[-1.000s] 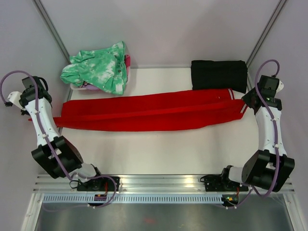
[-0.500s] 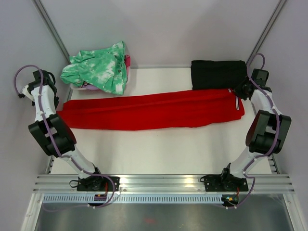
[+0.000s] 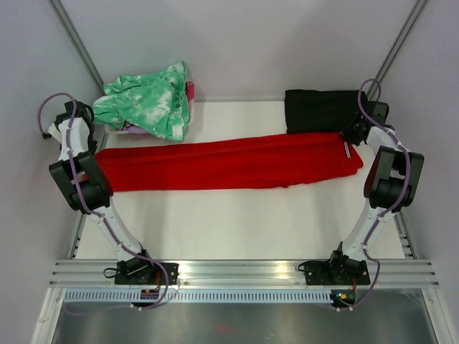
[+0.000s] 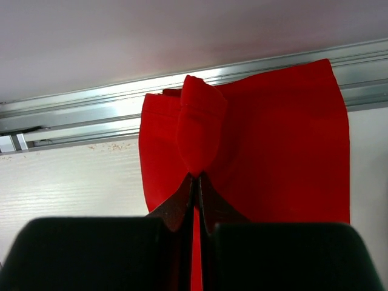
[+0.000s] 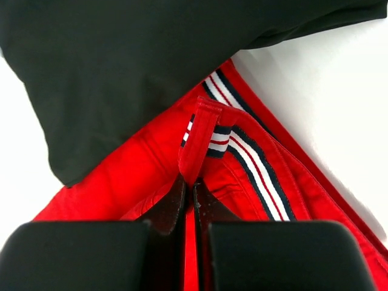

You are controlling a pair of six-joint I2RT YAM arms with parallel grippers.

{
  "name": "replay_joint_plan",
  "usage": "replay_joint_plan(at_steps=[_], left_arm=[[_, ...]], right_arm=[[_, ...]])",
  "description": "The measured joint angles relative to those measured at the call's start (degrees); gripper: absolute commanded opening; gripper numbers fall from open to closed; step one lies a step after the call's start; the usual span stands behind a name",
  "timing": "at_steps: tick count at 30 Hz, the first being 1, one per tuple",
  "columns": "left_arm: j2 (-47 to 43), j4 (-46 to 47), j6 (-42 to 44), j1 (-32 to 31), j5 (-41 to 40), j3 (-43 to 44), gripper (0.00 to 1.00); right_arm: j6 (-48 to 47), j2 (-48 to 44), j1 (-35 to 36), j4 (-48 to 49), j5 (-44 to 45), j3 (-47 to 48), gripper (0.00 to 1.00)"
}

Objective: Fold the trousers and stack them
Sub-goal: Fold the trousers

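The red trousers [image 3: 229, 161] lie stretched across the table, leg ends at the left, striped waistband at the right. My left gripper [image 3: 84, 123] is shut on the leg hem; the left wrist view shows a pinched fold of red cloth [image 4: 200, 133] between the closed jaws at my left gripper [image 4: 197, 179]. My right gripper [image 3: 353, 134] is shut on the waistband; the right wrist view shows a pinched fold of red cloth clamped at my right gripper [image 5: 193, 185], beside the white-and-navy striped trim [image 5: 254, 163].
A black folded cloth [image 3: 326, 111] lies at the back right, touching the waistband; it fills the top of the right wrist view [image 5: 151, 54]. A green-and-white mottled garment [image 3: 147, 100] is heaped at the back left. An aluminium rail [image 4: 91, 115] runs along the left table edge.
Both arms have swung back toward the far side, each holding its end of the trousers. The trousers have shifted back and drawn straighter; the waistband still touches the black cloth.
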Motion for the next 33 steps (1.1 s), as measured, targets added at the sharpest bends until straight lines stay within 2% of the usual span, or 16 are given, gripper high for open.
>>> replay_joint_plan(at_steps=[1,2,4,5,6,8,12,14,18,21,22,24,25,27,28,33], left_arm=[[0.72,0.20,0.02,-0.28,-0.31,0.07,0.09],[1.42,0.35,0.07,-0.52,-0.55,0.24,0.14],[2.56,1.11,0.52,-0.92,-0.87,0.57,0.46],[2.80,1.75,0.96,-1.05,-1.09,0.59,0.58],[2.97,2.34,1.53,-1.14,-1.27,0.59,0.71],[2.95,3.61,3.04,-1.20,-0.90,0.59,0.85],[0.81,8.02,6.69,-2.23,1.62,-1.49,1.00],[-2.27,10.56,9.07,-3.89,2.67,-3.98,1.00],[-12.44,13.60,14.34,-13.11,3.54,-10.12,0.98],[-22.47,17.66,16.59,-22.18,7.13,-17.53,0.85],[-25.88,19.50,17.11,-24.30,9.09,-20.87,0.79],[-32.17,21.62,17.33,-26.67,13.20,-27.91,0.55],[-34.47,23.69,17.46,-26.73,15.39,-31.43,0.29],[-36.41,26.08,16.87,-26.69,18.29,-36.94,0.09],[-36.24,27.28,16.79,-26.73,19.74,-38.97,0.02],[-29.24,30.82,16.85,-30.38,24.15,-42.23,0.02]], right_arm=[[-0.28,0.39,0.07,0.11,0.22,0.00,0.07],[-0.59,0.66,0.09,0.20,0.37,0.00,0.22],[-1.09,0.74,0.11,0.44,0.46,0.02,0.47],[-1.68,0.74,0.09,0.85,0.59,0.09,0.72],[-2.34,0.74,0.02,1.44,0.81,0.22,0.80],[-4.04,0.61,-0.17,2.29,0.79,0.35,0.98],[-7.67,-1.51,0.15,1.86,0.63,0.35,0.98],[-9.25,-4.39,1.09,1.33,0.66,0.33,0.98],[-11.13,-13.68,4.48,1.38,0.59,-2.16,0.95],[-11.28,-22.67,7.39,3.02,-0.11,-10.03,0.79],[-11.19,-24.96,8.31,3.39,-0.31,-12.96,0.61],[-11.26,-27.63,9.75,4.52,-0.26,-18.95,0.36],[-10.97,-27.78,10.21,4.61,0.04,-21.44,0.18],[-10.27,-26.58,10.58,4.72,1.03,-25.24,0.05],[-9.94,-25.49,10.62,4.63,1.86,-26.82,0.00],[-8.83,-19.02,10.56,4.57,4.52,-29.70,0.00]])
